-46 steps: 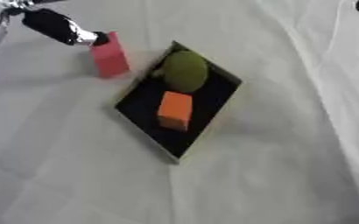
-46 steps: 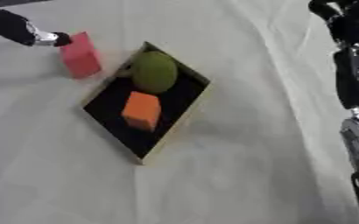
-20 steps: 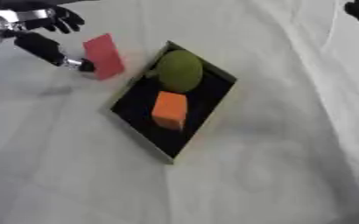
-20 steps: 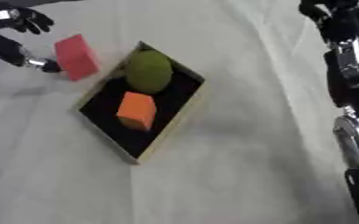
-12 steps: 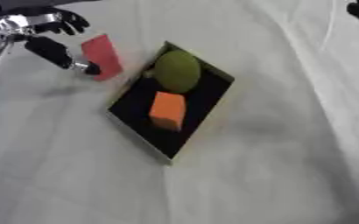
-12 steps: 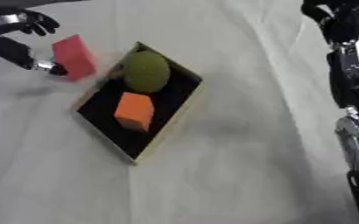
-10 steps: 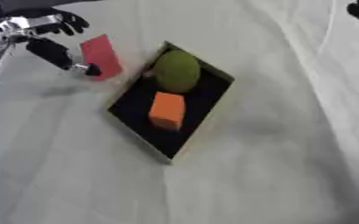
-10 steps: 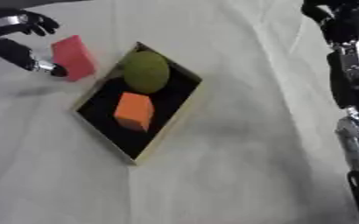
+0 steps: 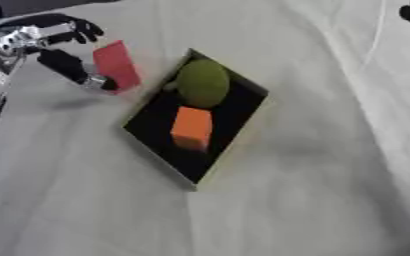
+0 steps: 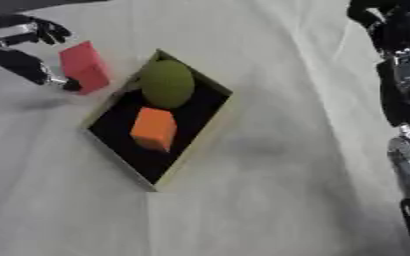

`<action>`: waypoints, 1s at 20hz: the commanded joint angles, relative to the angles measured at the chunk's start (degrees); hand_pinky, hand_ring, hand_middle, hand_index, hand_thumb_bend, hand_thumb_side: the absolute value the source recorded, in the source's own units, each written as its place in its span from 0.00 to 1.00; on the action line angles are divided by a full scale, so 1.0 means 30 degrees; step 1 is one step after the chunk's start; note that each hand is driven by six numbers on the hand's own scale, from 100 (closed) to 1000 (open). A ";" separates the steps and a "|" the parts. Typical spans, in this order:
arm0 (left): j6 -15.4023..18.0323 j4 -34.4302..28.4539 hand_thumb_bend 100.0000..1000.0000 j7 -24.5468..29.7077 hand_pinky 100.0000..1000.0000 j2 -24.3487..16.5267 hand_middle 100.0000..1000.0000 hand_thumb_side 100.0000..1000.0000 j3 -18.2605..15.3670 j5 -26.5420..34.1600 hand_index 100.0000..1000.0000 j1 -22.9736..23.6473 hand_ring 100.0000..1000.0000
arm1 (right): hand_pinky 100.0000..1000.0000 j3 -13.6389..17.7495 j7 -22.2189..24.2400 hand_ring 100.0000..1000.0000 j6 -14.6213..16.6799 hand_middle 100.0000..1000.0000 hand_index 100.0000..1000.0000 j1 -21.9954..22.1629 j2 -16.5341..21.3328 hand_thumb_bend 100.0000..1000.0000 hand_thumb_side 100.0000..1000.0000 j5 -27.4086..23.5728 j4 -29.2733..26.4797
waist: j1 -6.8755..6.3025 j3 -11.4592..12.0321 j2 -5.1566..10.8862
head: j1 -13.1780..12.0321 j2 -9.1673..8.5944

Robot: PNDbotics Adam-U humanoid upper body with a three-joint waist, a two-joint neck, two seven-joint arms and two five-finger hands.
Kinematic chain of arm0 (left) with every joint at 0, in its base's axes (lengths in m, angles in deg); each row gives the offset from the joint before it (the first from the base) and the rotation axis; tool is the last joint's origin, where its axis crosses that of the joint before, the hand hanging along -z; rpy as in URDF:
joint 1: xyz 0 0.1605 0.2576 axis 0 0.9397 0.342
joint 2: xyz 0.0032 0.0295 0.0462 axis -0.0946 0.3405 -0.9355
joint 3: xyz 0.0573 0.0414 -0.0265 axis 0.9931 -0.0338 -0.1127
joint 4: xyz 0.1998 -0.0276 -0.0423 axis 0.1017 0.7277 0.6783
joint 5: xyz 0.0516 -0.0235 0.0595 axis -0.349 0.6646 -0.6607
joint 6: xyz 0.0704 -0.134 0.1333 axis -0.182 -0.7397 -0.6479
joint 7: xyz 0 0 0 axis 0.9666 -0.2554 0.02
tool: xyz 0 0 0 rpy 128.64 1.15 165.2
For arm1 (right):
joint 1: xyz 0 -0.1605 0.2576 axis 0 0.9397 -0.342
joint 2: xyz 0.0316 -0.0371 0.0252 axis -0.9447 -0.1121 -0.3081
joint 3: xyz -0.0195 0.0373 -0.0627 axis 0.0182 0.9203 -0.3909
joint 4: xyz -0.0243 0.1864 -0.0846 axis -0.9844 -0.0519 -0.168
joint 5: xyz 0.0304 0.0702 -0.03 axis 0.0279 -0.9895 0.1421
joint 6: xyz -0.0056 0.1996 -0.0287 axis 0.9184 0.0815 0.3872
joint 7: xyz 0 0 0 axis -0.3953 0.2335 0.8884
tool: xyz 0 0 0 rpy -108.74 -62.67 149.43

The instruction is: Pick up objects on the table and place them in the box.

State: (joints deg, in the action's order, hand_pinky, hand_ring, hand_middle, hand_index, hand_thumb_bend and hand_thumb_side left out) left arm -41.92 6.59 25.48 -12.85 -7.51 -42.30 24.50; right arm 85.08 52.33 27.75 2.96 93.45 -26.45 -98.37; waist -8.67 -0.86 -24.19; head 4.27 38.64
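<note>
A red block (image 9: 116, 65) stands tilted on the white cloth just left of the box (image 9: 234, 144), a shallow black tray with a tan rim. My left hand (image 9: 44, 44) comes in from the upper left and is open beside it: the thumb tip sits at its lower left edge and the curled fingers (image 9: 79, 28) reach over its top corner. In the box lie a green rounded fruit (image 9: 201, 83) at the far end and an orange block (image 9: 192, 128) in the middle. My right hand (image 10: 380, 16) hangs dark at the upper right, far from the box.
A wrinkled white cloth (image 9: 313, 200) covers the whole table. My right arm (image 10: 405, 125) runs down the right edge of the right eye view. The near end of the box's black floor (image 9: 184, 161) is bare.
My left hand has shifted from the block's top to its side, with the thumb low on its left and the fingers above. The block now leans. The right arm has barely moved.
</note>
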 commanded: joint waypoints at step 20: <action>-0.0046 0.0197 0.09 -0.0343 0.79 -0.0072 0.54 0.01 -0.0199 0.0882 0.67 -0.0337 0.67 | 0.88 0.0009 0.0008 0.94 -0.0181 0.66 0.79 -0.0204 -0.0069 0.00 0.60 0.0182 -0.0385 | -0.0075 -0.0154 0.0052 | -0.0191 -0.0183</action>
State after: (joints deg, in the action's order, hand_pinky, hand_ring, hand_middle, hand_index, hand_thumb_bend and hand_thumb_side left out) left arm -42.57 7.78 23.61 -12.13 -8.07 -39.80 24.21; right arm 84.81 52.56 27.19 2.93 92.78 -26.05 -98.37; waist -8.78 -1.29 -24.72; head 3.96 38.45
